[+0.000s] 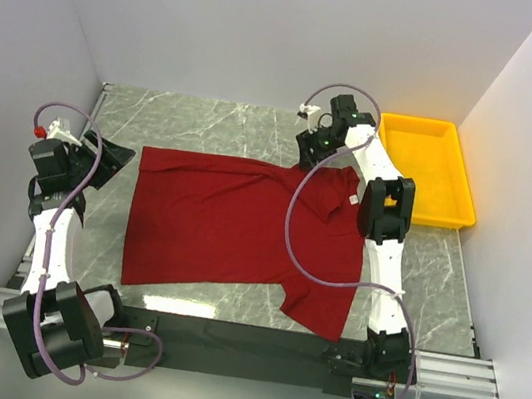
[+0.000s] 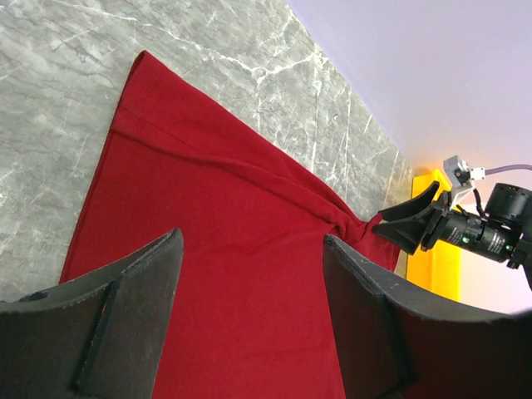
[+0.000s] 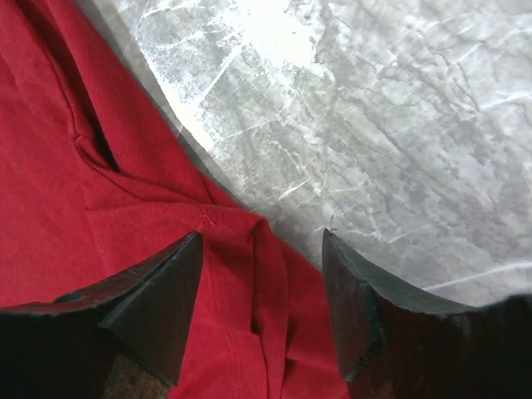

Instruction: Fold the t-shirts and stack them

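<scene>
A dark red t-shirt (image 1: pixel 232 225) lies spread on the grey marble table, collar and small white tag (image 1: pixel 354 200) to the right. My left gripper (image 1: pixel 110 160) is open and empty just off the shirt's left edge; in the left wrist view the shirt (image 2: pixel 249 274) fills the gap between its fingers (image 2: pixel 133 307). My right gripper (image 1: pixel 306 153) is open at the shirt's far right corner; in the right wrist view a bunched fold of the shirt (image 3: pixel 266 307) lies between its open fingers (image 3: pixel 353 307), not clamped.
A yellow plastic tray (image 1: pixel 428 169) stands at the back right, beside the right arm. White walls close the table on three sides. A black strip (image 1: pixel 224 335) runs along the near edge between the arm bases.
</scene>
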Robot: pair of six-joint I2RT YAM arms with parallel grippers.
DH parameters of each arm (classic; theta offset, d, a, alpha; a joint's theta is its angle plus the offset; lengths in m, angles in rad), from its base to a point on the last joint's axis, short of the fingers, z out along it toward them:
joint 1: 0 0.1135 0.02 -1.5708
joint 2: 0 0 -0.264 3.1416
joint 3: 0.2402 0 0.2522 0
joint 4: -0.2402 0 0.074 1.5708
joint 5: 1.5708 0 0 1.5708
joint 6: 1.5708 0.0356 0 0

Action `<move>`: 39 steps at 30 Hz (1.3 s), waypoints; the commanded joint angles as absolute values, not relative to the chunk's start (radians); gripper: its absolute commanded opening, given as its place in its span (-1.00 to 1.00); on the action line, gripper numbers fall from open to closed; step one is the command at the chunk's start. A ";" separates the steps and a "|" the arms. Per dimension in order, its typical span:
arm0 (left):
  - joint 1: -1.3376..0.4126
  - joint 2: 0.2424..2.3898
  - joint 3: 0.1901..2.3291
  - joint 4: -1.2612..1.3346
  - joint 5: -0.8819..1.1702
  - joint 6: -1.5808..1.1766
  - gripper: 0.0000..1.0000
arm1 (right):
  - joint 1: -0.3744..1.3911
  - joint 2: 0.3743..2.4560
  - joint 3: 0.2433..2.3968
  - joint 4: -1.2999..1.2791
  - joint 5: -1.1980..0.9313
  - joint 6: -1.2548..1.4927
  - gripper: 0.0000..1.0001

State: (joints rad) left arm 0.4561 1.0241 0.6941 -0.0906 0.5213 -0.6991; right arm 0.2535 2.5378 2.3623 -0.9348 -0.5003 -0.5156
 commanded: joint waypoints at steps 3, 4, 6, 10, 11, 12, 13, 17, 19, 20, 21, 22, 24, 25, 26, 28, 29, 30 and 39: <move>0.462 0.994 0.696 -0.081 0.545 -0.680 0.46 | 0.270 2.542 2.390 -0.982 -0.525 -0.584 0.18; 0.462 0.994 0.696 -0.081 0.545 -0.678 0.46 | 0.270 2.528 2.379 -0.980 -0.532 -0.592 0.12; 0.460 0.993 0.695 -0.081 0.545 -0.681 0.46 | 0.270 2.517 2.361 -0.982 -0.555 -0.603 -0.05; 0.460 0.992 0.698 -0.084 0.546 -0.678 0.46 | 0.268 2.476 2.335 -0.970 -0.574 -0.612 -0.74; 0.462 0.991 0.699 -0.086 0.546 -0.678 0.46 | 0.270 2.467 2.318 -0.957 -0.575 -0.615 -0.78; 0.462 0.989 0.703 -0.087 0.546 -0.677 0.46 | 0.268 2.454 2.309 -0.950 -0.578 -0.618 -0.81; 0.462 0.988 0.703 -0.090 0.546 -0.675 0.46 | 0.270 2.429 2.300 -0.945 -0.581 -0.620 -0.92; 0.462 0.982 0.700 -0.092 0.549 -0.672 0.46 | 0.268 2.340 2.226 -0.904 -0.604 -0.624 -1.00; 0.463 0.980 0.695 -0.091 0.551 -0.675 0.46 | 0.268 2.278 2.198 -0.899 -0.618 -0.629 -1.00; 0.463 0.979 0.693 -0.089 0.552 -0.676 0.46 | 0.268 2.261 2.171 -0.896 -0.635 -0.630 -1.00; 0.462 0.977 0.690 -0.086 0.554 -0.678 0.46 | 0.268 2.244 2.158 -0.899 -0.643 -0.640 -1.00; 0.462 0.977 0.687 -0.083 0.555 -0.678 0.46 | 0.270 2.214 2.146 -0.903 -0.649 -0.646 -1.00; 0.463 0.980 0.686 -0.081 0.560 -0.680 0.46 | 0.270 2.189 2.108 -0.913 -0.664 -0.647 -1.00; 0.463 0.983 0.683 -0.081 0.563 -0.681 0.46 | 0.271 2.174 2.099 -0.919 -0.667 -0.650 -1.00; 0.463 0.988 0.683 -0.080 0.563 -0.680 0.46 | 0.275 2.168 2.076 -0.931 -0.670 -0.655 -1.00; 0.465 0.988 0.680 -0.075 0.571 -0.683 0.46 | 0.278 2.145 2.043 -0.937 -0.669 -0.669 -1.00; 0.463 0.991 0.680 -0.072 0.574 -0.683 0.46 | 0.284 2.135 2.005 -0.933 -0.666 -0.672 -1.00; 0.465 0.991 0.678 -0.072 0.575 -0.683 0.46 | 0.285 2.128 1.988 -0.931 -0.664 -0.681 -1.00; 0.465 1.005 0.673 -0.081 0.597 -0.673 0.46 | 0.351 2.004 1.780 -0.965 -0.661 -0.794 -1.00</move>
